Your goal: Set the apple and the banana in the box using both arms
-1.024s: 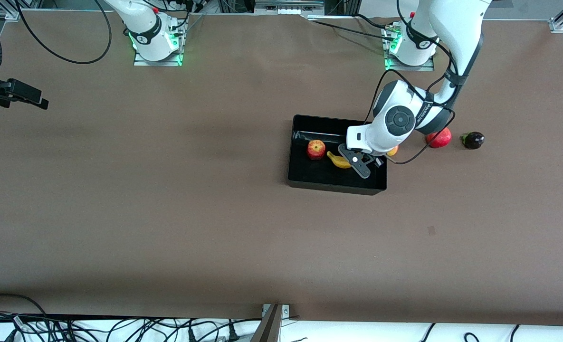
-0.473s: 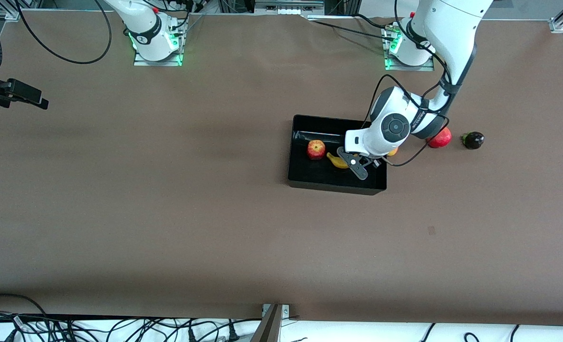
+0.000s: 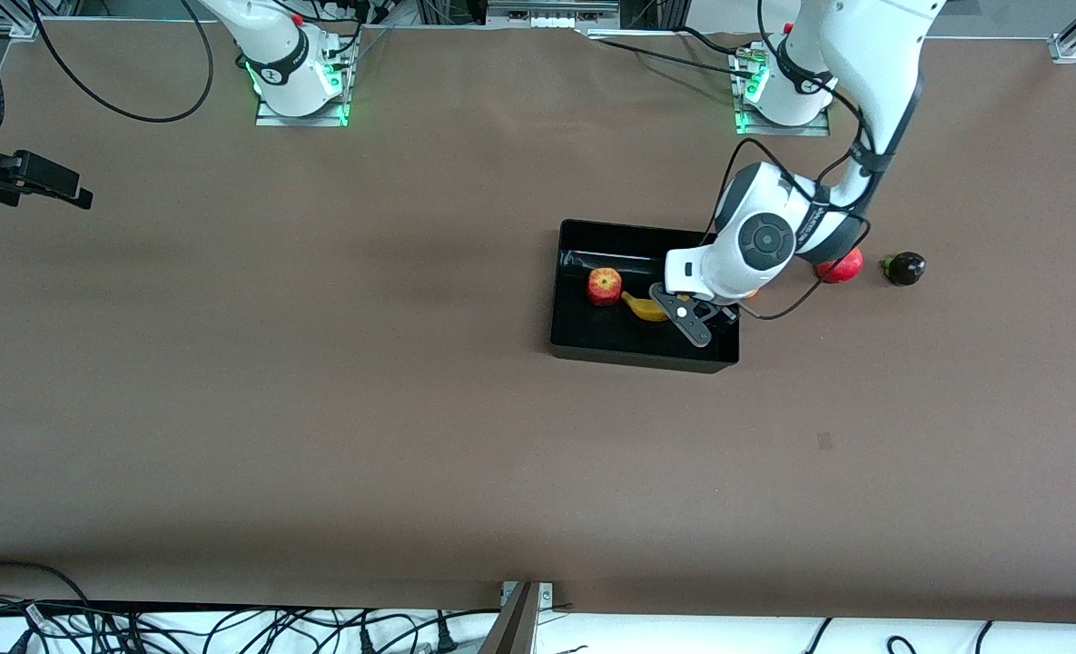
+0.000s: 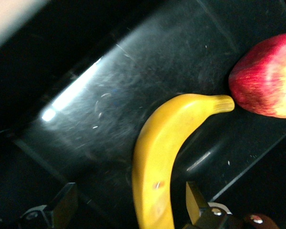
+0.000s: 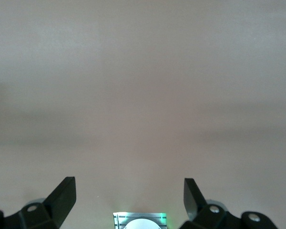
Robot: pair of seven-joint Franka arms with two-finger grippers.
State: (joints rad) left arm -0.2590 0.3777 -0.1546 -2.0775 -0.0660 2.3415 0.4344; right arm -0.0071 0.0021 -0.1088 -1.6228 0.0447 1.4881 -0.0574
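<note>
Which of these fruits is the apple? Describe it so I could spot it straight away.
Find the black box on the brown table. Two fruits lie in it: the apple sits toward the right arm's end, beside the banana. It is small, round and red with yellowish patches; the banana is long, curved and yellow.
</note>
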